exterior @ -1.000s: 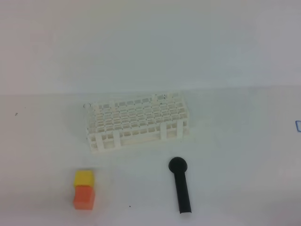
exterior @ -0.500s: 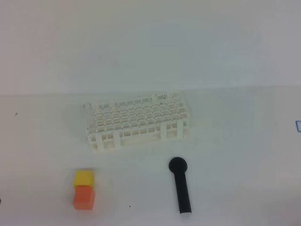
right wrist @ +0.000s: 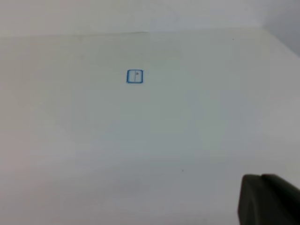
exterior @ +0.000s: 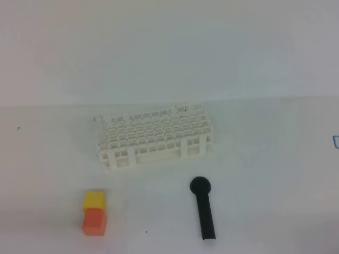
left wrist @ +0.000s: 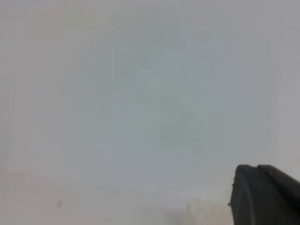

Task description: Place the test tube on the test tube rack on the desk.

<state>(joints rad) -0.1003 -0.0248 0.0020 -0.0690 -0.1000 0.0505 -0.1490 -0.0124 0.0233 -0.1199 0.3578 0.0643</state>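
Nothing is being shifted: the tube (exterior: 97, 119) is already standing at the rack's (exterior: 155, 138) left end; both end effectors (left wrist: 265, 194) (right wrist: 269, 199) are being kept clenched, empty.

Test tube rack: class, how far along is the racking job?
Possibly done: a clear rim, likely the test tube, shows at the test tube rack's rear-left corner; seating unclear. In hand: nothing; left gripper and right gripper shut, empty. Left: confirming it.

A white test tube rack (exterior: 154, 138), gridded with many small square holes and open at its legged sides, is set upright on the white bench (exterior: 265, 174). At the rack's far left corner the clear test tube (exterior: 97, 119) is seen, its round rim faintly visible.
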